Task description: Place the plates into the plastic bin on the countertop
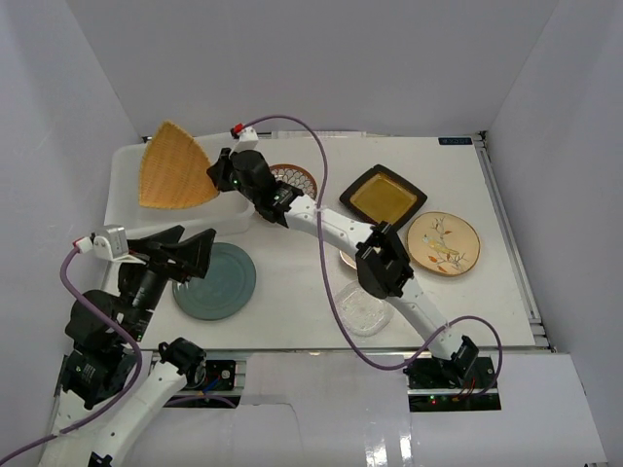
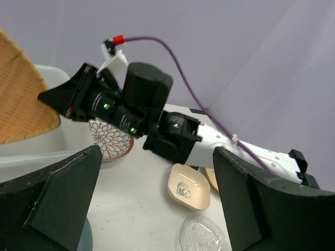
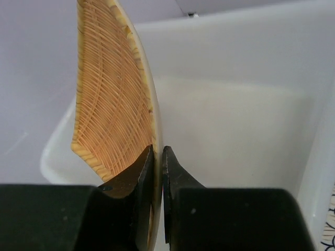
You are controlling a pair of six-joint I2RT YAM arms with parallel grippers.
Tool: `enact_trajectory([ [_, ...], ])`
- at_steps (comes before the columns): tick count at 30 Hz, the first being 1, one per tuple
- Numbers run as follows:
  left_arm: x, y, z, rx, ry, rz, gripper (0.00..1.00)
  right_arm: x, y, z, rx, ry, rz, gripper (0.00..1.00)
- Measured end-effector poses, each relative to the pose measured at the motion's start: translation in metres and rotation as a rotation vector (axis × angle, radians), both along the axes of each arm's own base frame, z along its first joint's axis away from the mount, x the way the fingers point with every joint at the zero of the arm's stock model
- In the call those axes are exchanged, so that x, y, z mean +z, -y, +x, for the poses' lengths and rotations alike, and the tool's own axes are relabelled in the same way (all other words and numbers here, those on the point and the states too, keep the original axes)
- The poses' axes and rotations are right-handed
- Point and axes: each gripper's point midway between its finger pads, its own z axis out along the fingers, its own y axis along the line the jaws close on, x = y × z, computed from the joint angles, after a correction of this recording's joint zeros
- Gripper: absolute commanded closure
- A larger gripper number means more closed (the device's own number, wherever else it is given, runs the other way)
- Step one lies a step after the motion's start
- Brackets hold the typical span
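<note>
White arm links [image 1: 336, 226], black joints [image 1: 384, 268], black left hand [image 2: 157, 151], purple cables [image 1: 326, 165], red connector [image 1: 235, 129], green lights [image 2: 106, 105].

The fan plate [image 1: 173, 167] is orange weave, the tub [image 1: 122, 219] milky white, the round plate [image 1: 229, 284] grey-blue, the square plate [image 1: 383, 197] black around amber, the floral plate [image 1: 444, 244] cream.

I have the right gripper [image 1: 216, 177] pinched on a corner of the orange woven fan-shaped plate [image 1: 173, 167], which is tilted up over the plastic bin [image 1: 127, 216]. My left gripper [image 1: 191, 255] hangs spread wide at the grey-blue round plate's [image 1: 222, 284] edge. The black square plate [image 1: 382, 196], cream floral plate [image 1: 444, 243] and clear glass dish [image 1: 364, 309] lie on the countertop [image 1: 292, 292].
</note>
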Motion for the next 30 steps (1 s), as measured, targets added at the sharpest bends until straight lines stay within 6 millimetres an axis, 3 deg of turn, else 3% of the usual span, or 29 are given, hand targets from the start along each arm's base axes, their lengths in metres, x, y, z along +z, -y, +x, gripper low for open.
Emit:
enact_trajectory([
  [6, -0.015, 0.004, 0.007, 0.001, -0.036, 0.021, 0.02, -0.106, -0.017, 0.011, -0.002, -0.117, -0.057, 0.92],
  [10, -0.025, 0.007, 0.012, 0.001, -0.059, 0.034, 0.02, -0.132, -0.016, 0.014, -0.012, -0.172, -0.056, 0.92],
  [12, -0.029, 0.008, 0.014, 0.001, -0.069, 0.039, 0.02, -0.132, -0.016, 0.015, -0.015, -0.185, -0.044, 0.83],
  [15, -0.033, 0.009, 0.016, 0.0, -0.079, 0.042, 0.02, -0.125, -0.018, 0.018, -0.02, -0.192, 0.005, 0.52],
  [18, -0.037, 0.01, 0.017, -0.001, -0.086, 0.046, 0.02, -0.118, -0.019, 0.019, -0.017, -0.189, 0.047, 0.41],
  [26, -0.04, 0.011, 0.018, -0.002, -0.095, 0.045, 0.02, -0.094, -0.009, 0.008, 0.007, -0.166, 0.044, 0.37],
  [30, -0.044, 0.014, 0.02, -0.01, -0.113, 0.038, 0.02, -0.055, 0.018, -0.011, 0.028, -0.129, 0.016, 0.37],
])
